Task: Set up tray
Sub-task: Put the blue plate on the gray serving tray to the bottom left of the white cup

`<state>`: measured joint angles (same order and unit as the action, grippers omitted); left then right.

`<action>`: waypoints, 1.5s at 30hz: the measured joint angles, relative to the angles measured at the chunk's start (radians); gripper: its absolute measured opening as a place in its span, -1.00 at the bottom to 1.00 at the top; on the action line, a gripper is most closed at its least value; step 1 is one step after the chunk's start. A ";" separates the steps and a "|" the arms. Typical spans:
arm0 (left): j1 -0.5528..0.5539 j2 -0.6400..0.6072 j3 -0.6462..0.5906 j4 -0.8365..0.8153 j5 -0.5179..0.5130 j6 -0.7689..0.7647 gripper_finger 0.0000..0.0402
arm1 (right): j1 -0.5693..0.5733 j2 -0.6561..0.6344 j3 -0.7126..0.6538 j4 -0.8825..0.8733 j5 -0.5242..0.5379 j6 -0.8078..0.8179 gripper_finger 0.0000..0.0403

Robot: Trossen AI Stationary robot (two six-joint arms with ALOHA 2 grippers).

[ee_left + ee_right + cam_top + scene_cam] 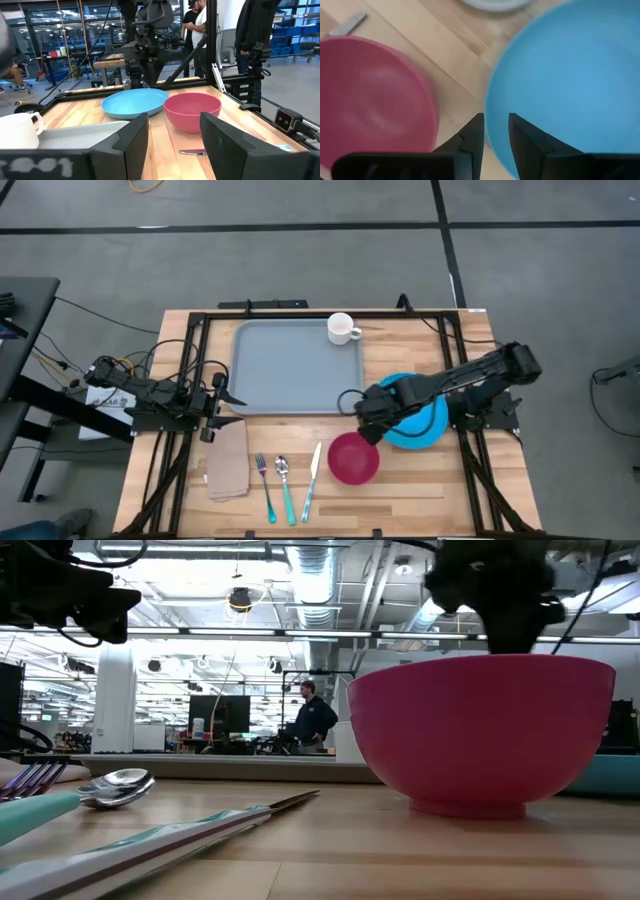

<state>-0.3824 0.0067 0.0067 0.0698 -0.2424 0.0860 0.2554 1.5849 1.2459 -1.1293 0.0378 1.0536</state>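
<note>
Right hand (366,412) is sitting at centre-right of the high view, at the left edge of the blue plate (425,428), just above the pink bowl (353,457). In the right wrist view its fingers (472,135) are standing slightly apart with a narrow gap, lined up with the plate's rim in that view; whether they are touching the rim or are above it cannot be told. The plate is lying right of centre on the desk (420,490), with the bowl just beside it at lower left.

Left hand (212,408) is waiting at the left of the high view, beside the tray's lower left corner, with its fingers (132,142) spread apart and holding nothing.

The tray (290,370) is lying flat at upper centre of the desk. A white mug (342,329) is standing in the tray's upper right corner.

Below the tray, from left to right, a tan napkin (228,462), a fork (264,482), a spoon (285,485) and a knife (311,477) are lying on the desk, near the lower edge of the frame.

A person (312,720) is standing in the room behind the desk, at centre of the low view.
</note>
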 joint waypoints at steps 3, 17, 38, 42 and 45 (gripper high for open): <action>0.000 0.000 0.000 0.000 0.000 0.004 -0.16 | 0.013 -0.106 -0.110 0.044 0.012 0.085 -0.59; 0.000 0.000 0.000 0.000 0.000 0.004 -0.16 | 0.179 -0.389 -0.420 0.100 -0.105 0.029 -0.59; 0.000 0.000 0.000 0.000 0.000 0.001 -0.16 | 0.286 -0.399 -0.470 0.130 -0.082 -0.345 -0.59; 0.000 0.000 0.000 0.000 0.000 0.004 -0.16 | 0.304 -0.371 -0.471 0.151 -0.097 -0.381 -0.59; 0.000 0.000 0.000 0.000 0.000 0.000 -0.16 | 0.325 -0.328 -0.471 0.202 -0.132 -0.408 -0.59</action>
<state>-0.3826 0.0066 0.0067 0.0700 -0.2428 0.0860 0.5804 1.2566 0.7750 -0.9276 -0.0946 0.6455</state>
